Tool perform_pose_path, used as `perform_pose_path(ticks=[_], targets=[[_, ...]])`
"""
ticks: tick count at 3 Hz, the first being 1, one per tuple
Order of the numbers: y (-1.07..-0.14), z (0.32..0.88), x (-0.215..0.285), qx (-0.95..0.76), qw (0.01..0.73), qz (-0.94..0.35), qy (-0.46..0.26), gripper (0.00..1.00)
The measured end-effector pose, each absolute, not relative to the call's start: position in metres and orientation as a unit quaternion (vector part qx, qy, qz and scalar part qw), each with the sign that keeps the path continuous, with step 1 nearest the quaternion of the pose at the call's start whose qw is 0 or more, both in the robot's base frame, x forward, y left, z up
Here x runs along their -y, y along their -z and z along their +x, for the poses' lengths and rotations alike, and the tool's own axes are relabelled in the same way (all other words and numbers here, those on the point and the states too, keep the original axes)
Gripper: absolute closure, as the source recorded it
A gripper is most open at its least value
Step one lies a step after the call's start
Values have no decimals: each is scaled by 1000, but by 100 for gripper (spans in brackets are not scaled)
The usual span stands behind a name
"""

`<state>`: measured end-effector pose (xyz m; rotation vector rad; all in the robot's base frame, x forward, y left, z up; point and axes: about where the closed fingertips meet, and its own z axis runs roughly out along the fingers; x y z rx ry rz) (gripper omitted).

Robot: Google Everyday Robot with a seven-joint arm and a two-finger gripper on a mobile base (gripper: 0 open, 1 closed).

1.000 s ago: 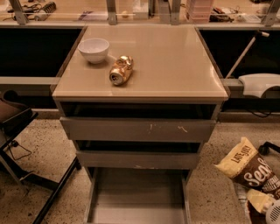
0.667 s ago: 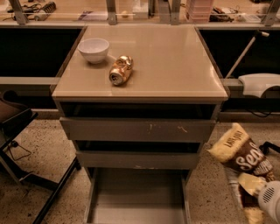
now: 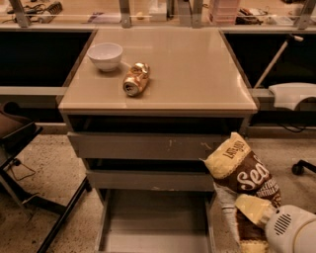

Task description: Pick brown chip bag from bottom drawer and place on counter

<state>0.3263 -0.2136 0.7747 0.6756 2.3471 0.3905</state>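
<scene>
The brown chip bag [image 3: 243, 179] is dark brown with cream ends and white lettering. It hangs in the air at the lower right, in front of the cabinet's right edge. My gripper [image 3: 249, 210] is shut on the bag's lower part, its cream finger [image 3: 253, 208] pressed on the bag and its white wrist at the bottom right corner. The bottom drawer [image 3: 155, 230] is pulled out, its grey floor bare. The beige counter [image 3: 197, 64] tops the cabinet above and to the left of the bag.
A white bowl [image 3: 105, 55] and a crushed gold can [image 3: 136, 78] sit on the counter's left half. Two upper drawers [image 3: 143, 146] stand slightly open. A dark chair [image 3: 19, 143] is at left, a white chair part [image 3: 294, 94] at right. A cluttered shelf [image 3: 158, 12] runs behind.
My gripper has carried the bag up and to the left, from low at the right edge to beside the cabinet's right front corner.
</scene>
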Motion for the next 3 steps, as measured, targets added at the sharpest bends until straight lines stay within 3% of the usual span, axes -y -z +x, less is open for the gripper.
perform_pose_path(ticks=[1,3], targets=[[-752,303,170,-922,281,226,-142,100],[-734,300,146,-935,269,187,-135,100]])
